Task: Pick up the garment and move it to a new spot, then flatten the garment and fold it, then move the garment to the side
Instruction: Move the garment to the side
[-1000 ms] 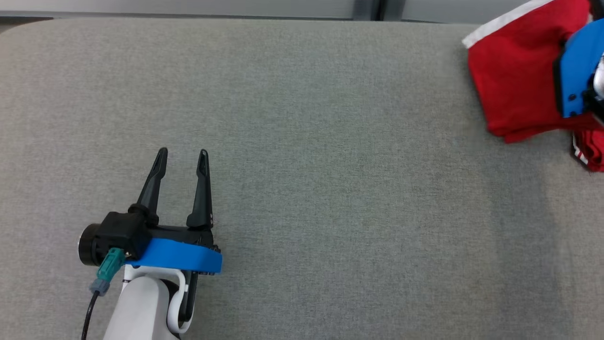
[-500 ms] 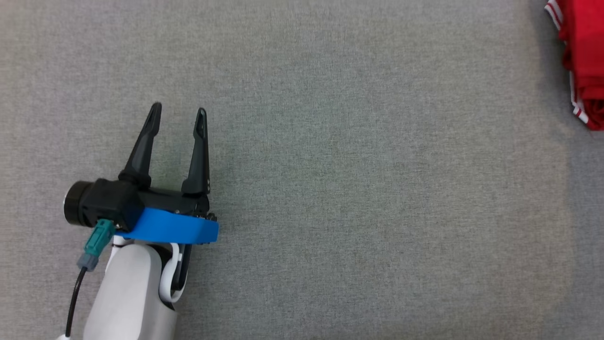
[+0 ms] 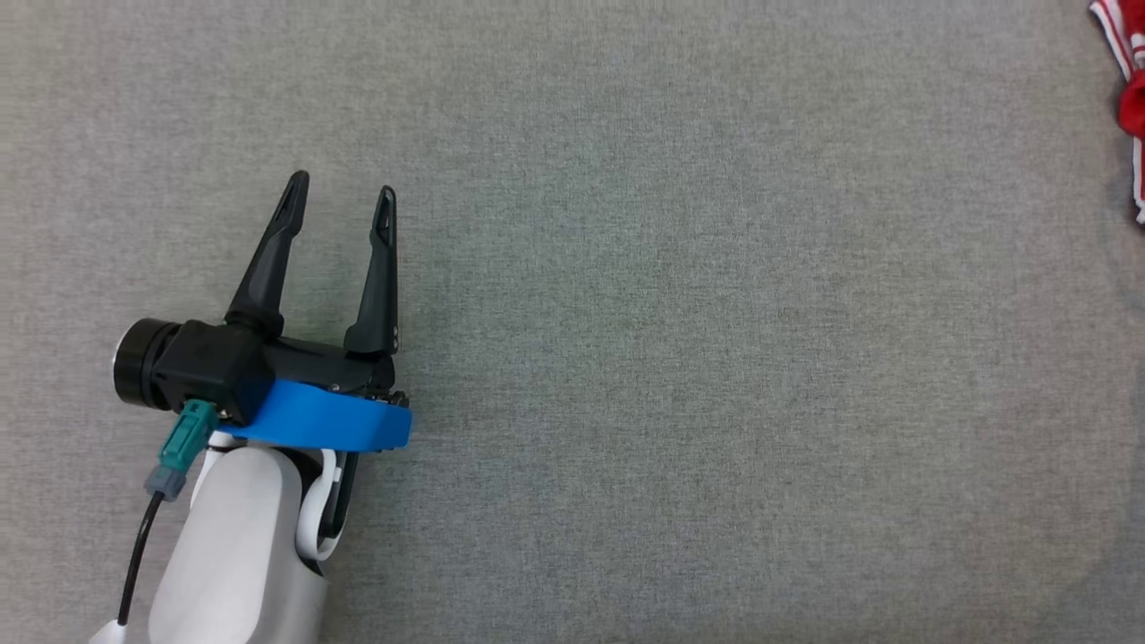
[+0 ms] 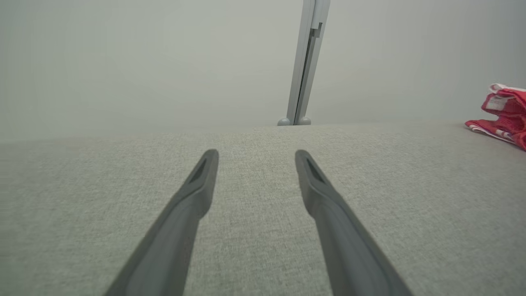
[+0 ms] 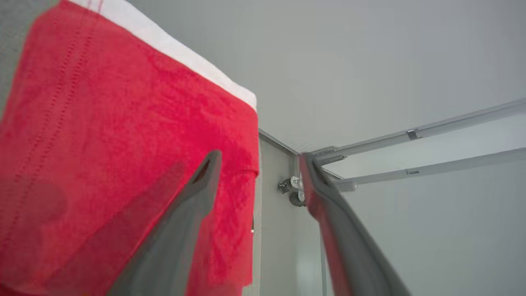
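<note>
The garment [image 3: 1132, 98] is red cloth with white trim, and a sliver of it lies at the far right edge of the head view. It shows as a small bunched heap [image 4: 503, 113] at the far right of the left wrist view. My left gripper [image 3: 343, 186] hovers open over the grey table at the lower left, far from the garment, with nothing between its fingers [image 4: 254, 154]. In the right wrist view my right gripper [image 5: 259, 158] has its fingers spread wide, and the garment [image 5: 102, 144] hangs or lies close behind the left finger.
The table [image 3: 671, 358] is covered in plain grey fabric. A pale wall with a grey upright post [image 4: 306, 61] stands behind its far edge. Grey frame bars [image 5: 411, 135] run past the right gripper.
The head camera has shifted, so the garment has slid to the picture's right edge and the right arm's blue wrist part has left it. The left gripper stays open.
</note>
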